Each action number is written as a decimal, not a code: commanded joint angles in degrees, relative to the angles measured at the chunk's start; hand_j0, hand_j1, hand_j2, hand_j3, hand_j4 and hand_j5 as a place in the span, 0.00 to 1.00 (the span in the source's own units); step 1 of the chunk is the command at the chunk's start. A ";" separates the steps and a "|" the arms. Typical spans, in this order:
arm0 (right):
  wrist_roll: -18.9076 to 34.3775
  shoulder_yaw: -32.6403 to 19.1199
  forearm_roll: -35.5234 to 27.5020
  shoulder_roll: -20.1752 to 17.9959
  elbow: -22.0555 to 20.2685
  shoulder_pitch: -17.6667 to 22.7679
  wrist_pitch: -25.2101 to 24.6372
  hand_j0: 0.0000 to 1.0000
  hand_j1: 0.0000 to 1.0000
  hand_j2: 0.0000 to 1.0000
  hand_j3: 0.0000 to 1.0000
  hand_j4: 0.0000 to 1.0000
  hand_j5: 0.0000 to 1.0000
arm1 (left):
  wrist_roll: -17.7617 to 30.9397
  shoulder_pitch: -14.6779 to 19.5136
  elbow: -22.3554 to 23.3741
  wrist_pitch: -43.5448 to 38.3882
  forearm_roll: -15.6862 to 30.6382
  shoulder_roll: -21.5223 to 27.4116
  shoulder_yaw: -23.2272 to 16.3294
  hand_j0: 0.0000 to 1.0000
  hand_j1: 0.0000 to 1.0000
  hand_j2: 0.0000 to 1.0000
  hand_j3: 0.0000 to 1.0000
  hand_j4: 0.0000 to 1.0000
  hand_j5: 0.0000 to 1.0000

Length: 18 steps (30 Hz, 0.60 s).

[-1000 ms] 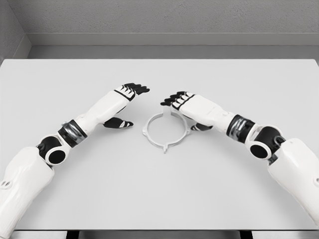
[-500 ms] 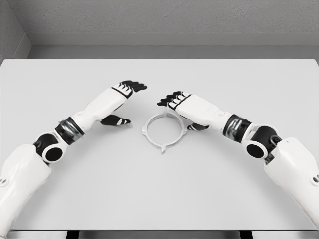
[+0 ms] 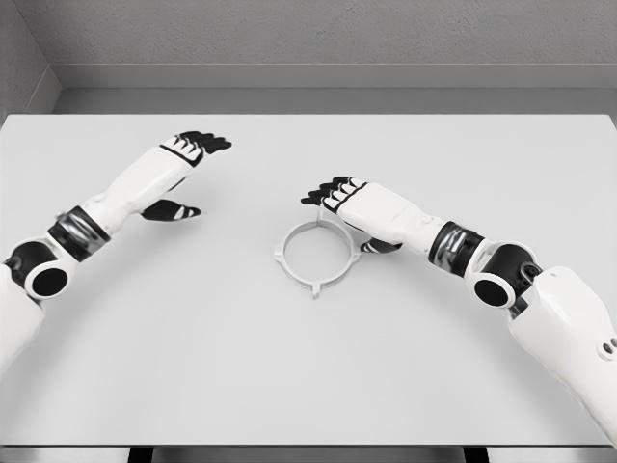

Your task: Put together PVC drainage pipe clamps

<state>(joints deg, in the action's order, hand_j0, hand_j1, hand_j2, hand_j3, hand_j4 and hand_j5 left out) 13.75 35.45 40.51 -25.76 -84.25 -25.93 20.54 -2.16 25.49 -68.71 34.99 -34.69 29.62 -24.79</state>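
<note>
Right robot hand [image 3: 349, 201] possibly touching clamp ring [image 3: 314, 253], white table [image 3: 308, 367], grey wall [image 3: 308, 34]

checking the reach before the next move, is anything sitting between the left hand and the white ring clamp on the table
Nothing visible does. Only bare table lies between the left hand, open at the far left, and the ring clamp. The right hand, also open, sits at the clamp's far right edge, not in that path.

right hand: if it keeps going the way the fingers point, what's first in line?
The left hand, as far as shown: the right hand points left across bare table, passing behind the clamp ring. The left hand sits on that line, though depth is unclear.
</note>
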 commanded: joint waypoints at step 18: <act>0.57 -30.96 -25.48 -26.79 -9.17 12.47 14.46 1.00 1.00 1.00 1.00 1.00 1.00 | -0.04 -0.70 0.07 0.01 0.33 5.80 3.60 1.00 1.00 1.00 1.00 1.00 1.00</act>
<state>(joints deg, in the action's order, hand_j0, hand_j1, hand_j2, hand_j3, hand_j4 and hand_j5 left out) 14.28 10.98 22.22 -45.48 -90.39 -9.83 31.04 -2.16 24.60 -68.67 34.99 -34.74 34.19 -22.22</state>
